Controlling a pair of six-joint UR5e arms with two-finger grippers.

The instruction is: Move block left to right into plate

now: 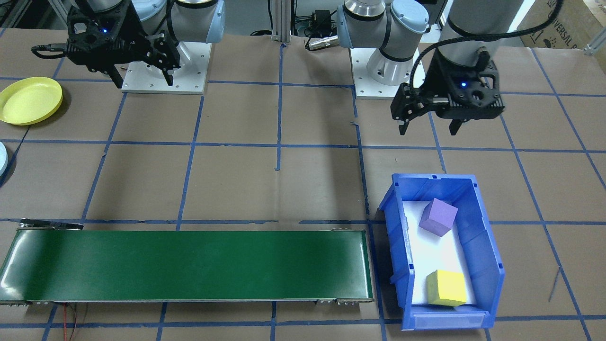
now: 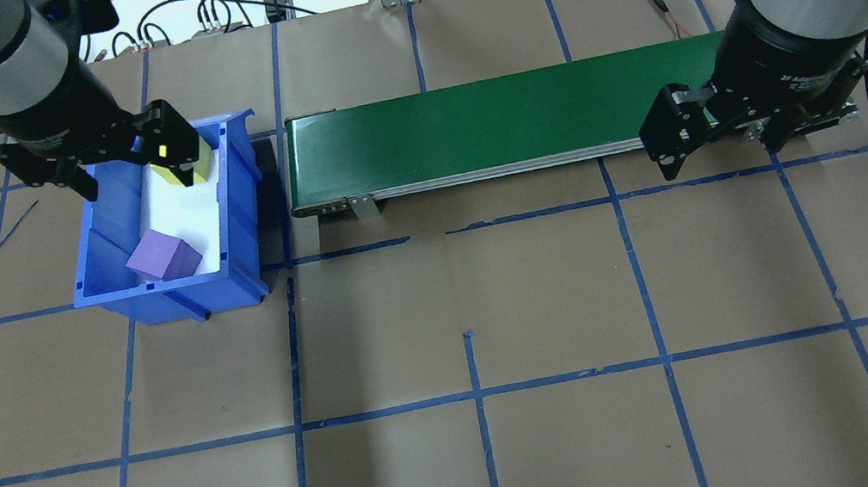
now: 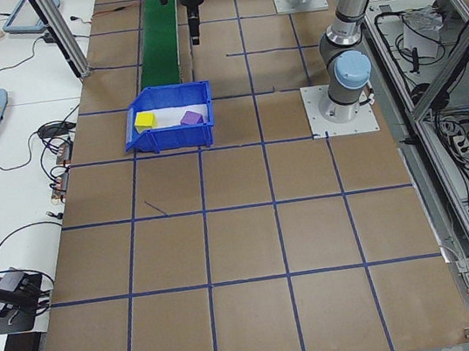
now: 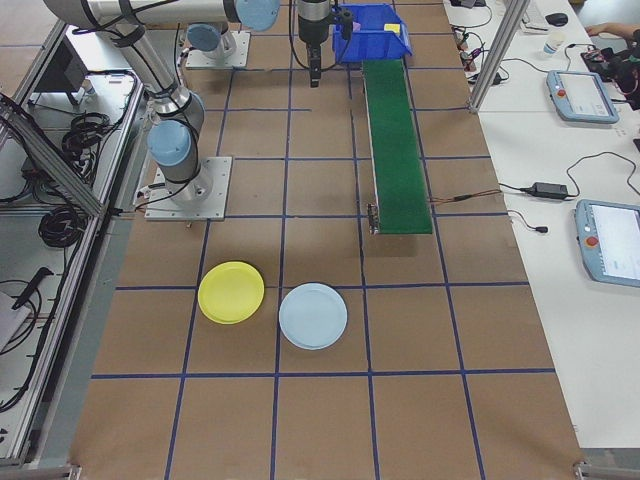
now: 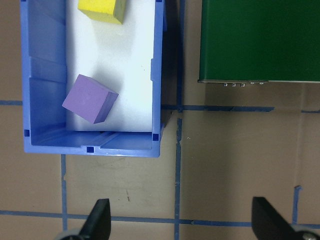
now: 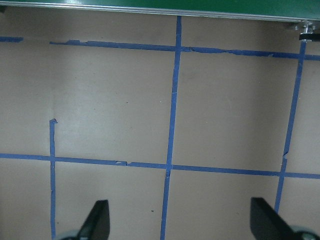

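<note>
The purple block [image 1: 438,217] and the yellow block [image 1: 446,288] lie apart inside the blue bin [image 1: 487,246] beside the green conveyor belt [image 1: 189,265]. The left gripper [image 1: 430,125] hangs over the bench near the bin, fingers spread, holding nothing. The right gripper [image 1: 142,78] is likewise spread, with the yellow plate [image 1: 29,100] well away from it.

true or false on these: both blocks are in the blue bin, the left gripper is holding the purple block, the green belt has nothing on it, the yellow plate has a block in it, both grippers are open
1. The purple block and yellow block both lie in the blue bin. True.
2. The left gripper holds the purple block. False: it hangs open and empty, short of the bin.
3. The green belt carries nothing. True.
4. The yellow plate holds a block. False: it is empty.
5. The left gripper and the right gripper are both open. True.
</note>
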